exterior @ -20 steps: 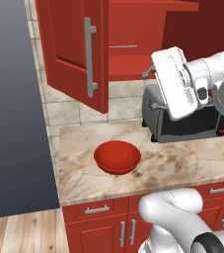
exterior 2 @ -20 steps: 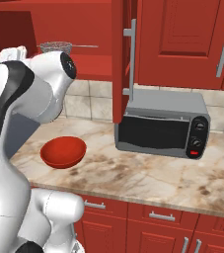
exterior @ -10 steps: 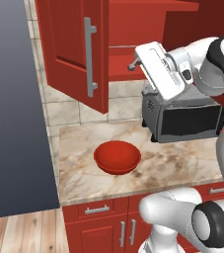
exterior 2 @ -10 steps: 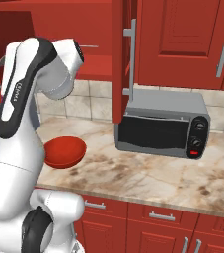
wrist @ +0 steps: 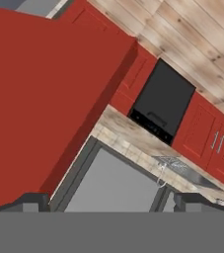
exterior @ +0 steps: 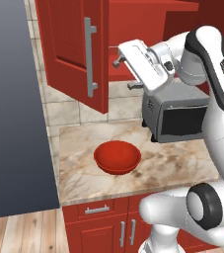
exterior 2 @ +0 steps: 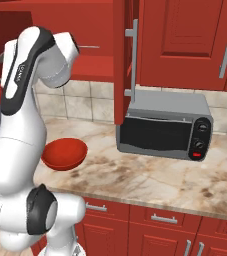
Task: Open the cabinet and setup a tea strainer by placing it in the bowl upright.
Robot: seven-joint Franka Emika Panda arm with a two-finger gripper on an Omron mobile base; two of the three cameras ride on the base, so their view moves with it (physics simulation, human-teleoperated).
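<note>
A: What did the left base view show?
B: The cabinet (exterior: 79, 49) stood with its left door swung out over the counter (exterior: 133, 173). The gripper (exterior: 125, 74) was raised just inside the opening, above the toaster oven (exterior: 175, 116), its fingers spread wide with nothing between them. The bowl (exterior: 117, 157) sat on the counter below, empty, well apart from the hand.

A: And from the right base view?
B: The arm hid the hand. A thin silvery handle (exterior 2: 87, 47) poked out from behind the arm's upper joint at the height of the cabinet shelf (exterior 2: 92, 65); I couldn't say whether it belonged to the tea strainer. The bowl (exterior 2: 65, 153) showed partly behind the arm, left of the toaster oven (exterior 2: 165, 125).

A: The hand view?
B: Both finger tips (wrist: 32, 202) stood far apart at the bottom corners, empty. A red cabinet panel (wrist: 44, 89) covered the left side, with a grey window in a dark frame (wrist: 108, 185) below.
</note>
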